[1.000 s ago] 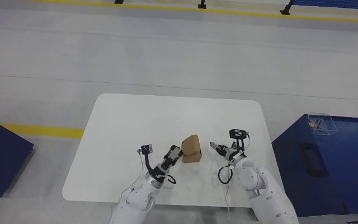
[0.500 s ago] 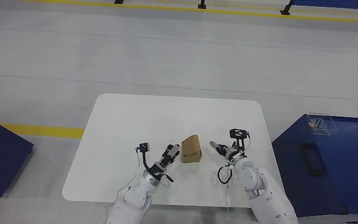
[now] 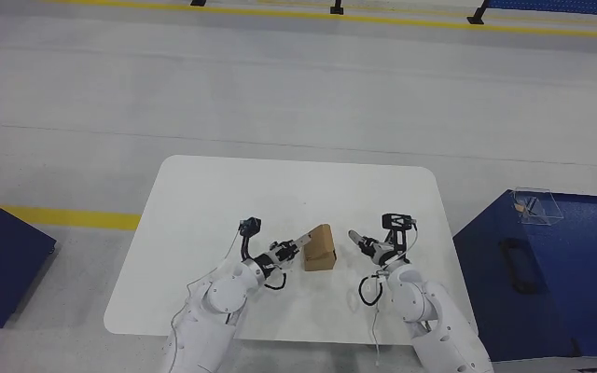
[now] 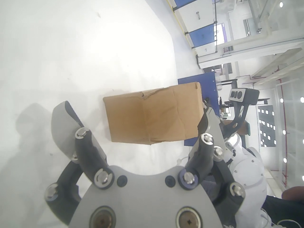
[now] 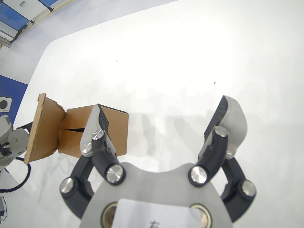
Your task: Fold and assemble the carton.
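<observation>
A small brown carton (image 3: 319, 248) lies near the middle of the white table (image 3: 215, 196), with one creased flap standing up on its left side. My left gripper (image 3: 290, 250) sits just left of that flap, open. In the left wrist view the carton's flap (image 4: 152, 117) spans the gap of the left gripper (image 4: 133, 110), and one fingertip (image 4: 206, 117) overlaps its edge; contact is unclear. My right gripper (image 3: 358, 241) hovers to the right of the carton, open with nothing inside. In the right wrist view the carton (image 5: 118, 131) lies off to one side of the right gripper (image 5: 161, 106).
A blue cabinet (image 3: 532, 270) stands beyond the table's right edge, and another blue block (image 3: 19, 261) sits left of the table. The far half of the table is bare white surface.
The left arm has swung its wrist round and down, with its gripper still close against the carton's left side. The carton and the right arm have barely moved.
</observation>
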Controlling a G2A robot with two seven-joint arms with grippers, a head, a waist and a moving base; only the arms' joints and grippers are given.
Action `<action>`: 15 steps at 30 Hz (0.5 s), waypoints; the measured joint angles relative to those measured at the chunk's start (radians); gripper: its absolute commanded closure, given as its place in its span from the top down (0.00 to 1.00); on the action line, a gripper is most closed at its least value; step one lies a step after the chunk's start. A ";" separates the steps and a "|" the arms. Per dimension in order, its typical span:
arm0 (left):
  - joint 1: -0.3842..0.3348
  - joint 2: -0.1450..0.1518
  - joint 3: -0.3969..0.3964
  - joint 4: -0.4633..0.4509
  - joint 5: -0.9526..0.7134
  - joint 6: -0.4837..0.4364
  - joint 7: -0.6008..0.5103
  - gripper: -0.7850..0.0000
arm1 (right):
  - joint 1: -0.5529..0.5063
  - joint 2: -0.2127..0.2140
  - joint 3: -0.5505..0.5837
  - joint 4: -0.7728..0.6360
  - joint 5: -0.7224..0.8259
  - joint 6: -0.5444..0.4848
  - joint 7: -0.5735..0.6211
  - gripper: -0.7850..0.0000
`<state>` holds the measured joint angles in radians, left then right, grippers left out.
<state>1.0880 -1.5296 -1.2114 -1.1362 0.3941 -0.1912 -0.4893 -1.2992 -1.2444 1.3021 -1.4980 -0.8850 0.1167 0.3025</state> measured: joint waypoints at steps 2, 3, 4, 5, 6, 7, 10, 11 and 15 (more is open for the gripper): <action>-0.019 -0.004 0.011 0.034 -0.026 -0.006 0.000 1.00 | 0.000 -0.001 0.000 0.000 0.000 0.001 -0.003 1.00; -0.027 -0.006 0.018 0.048 -0.034 -0.007 0.001 1.00 | 0.000 -0.001 0.000 0.001 0.000 0.002 -0.005 1.00; -0.034 -0.008 0.024 0.062 -0.042 -0.008 0.002 1.00 | 0.001 -0.002 0.001 0.002 0.001 0.002 -0.006 1.00; -0.044 -0.010 0.031 0.079 -0.050 -0.008 0.004 1.00 | 0.001 -0.002 0.002 0.004 0.004 0.002 -0.008 1.00; -0.052 -0.011 0.036 0.091 -0.056 -0.008 0.007 1.00 | 0.002 -0.003 0.004 0.006 0.007 0.001 -0.009 1.00; -0.059 -0.013 0.040 0.102 -0.061 -0.010 0.010 1.00 | 0.003 -0.003 0.005 0.007 0.010 -0.001 -0.011 1.00; -0.078 -0.017 0.054 0.134 -0.084 -0.012 0.012 1.00 | 0.003 -0.004 0.011 0.007 0.018 -0.007 -0.016 1.00; -0.085 -0.019 0.057 0.145 -0.095 -0.013 0.009 1.00 | 0.003 -0.004 0.013 0.006 0.019 -0.009 -0.017 1.00; -0.102 -0.022 0.073 0.169 -0.106 -0.019 0.001 0.93 | 0.000 -0.004 0.016 -0.002 0.021 -0.019 -0.020 1.00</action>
<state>0.9856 -1.5514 -1.1381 -0.9668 0.2876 -0.2103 -0.4883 -1.2988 -1.2485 1.3184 -1.4997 -0.8644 0.0979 0.2828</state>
